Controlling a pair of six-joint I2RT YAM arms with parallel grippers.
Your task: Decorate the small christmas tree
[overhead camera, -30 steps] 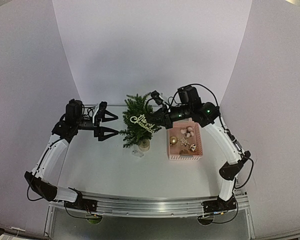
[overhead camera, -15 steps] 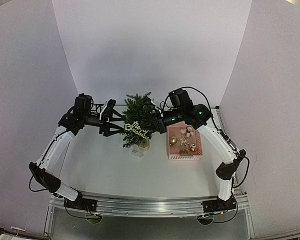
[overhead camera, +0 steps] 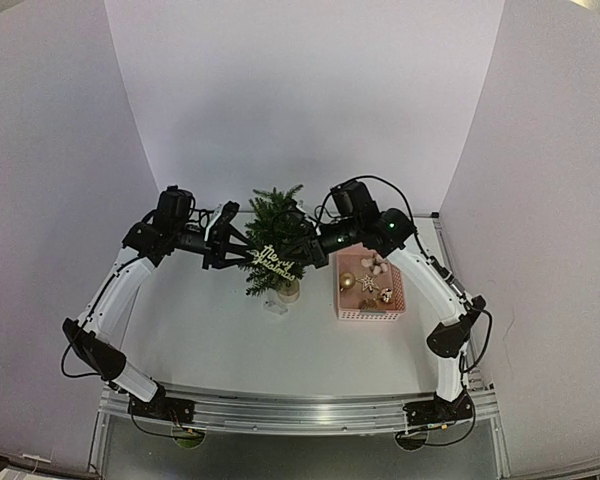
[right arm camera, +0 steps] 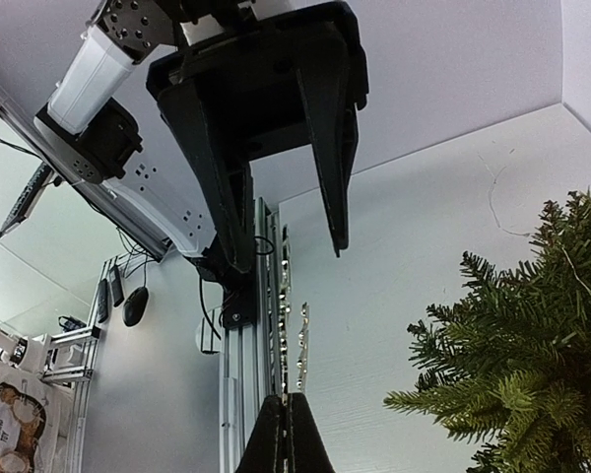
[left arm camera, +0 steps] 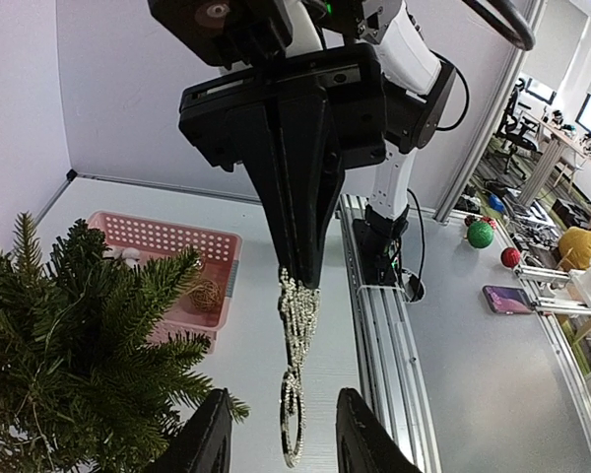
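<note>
The small christmas tree (overhead camera: 275, 228) stands mid-table; its green branches also fill the left of the left wrist view (left arm camera: 69, 365) and the right of the right wrist view (right arm camera: 517, 384). My right gripper (overhead camera: 303, 253) is shut on a glittery silver Merry Christmas sign (overhead camera: 273, 260) held in front of the tree. The sign (left arm camera: 297, 325) hangs from those black fingers (left arm camera: 305, 227). My left gripper (left arm camera: 284, 399) is open, one finger on each side of the sign's lower loop, with a gap at both sides. The right wrist view shows the sign (right arm camera: 297, 345) edge-on above my shut right gripper (right arm camera: 289, 402).
A pink basket (overhead camera: 342, 300) with gold and pale ornaments sits right of the tree, also seen in the left wrist view (left arm camera: 153, 235). A small clear object (overhead camera: 276, 306) lies by the tree's pale base (overhead camera: 289, 291). A metal rail (overhead camera: 300, 412) runs along the near edge.
My left arm has swung right to the tree and its jaws have narrowed around the sign's end. My right gripper has shifted the sign slightly leftward in front of the tree.
</note>
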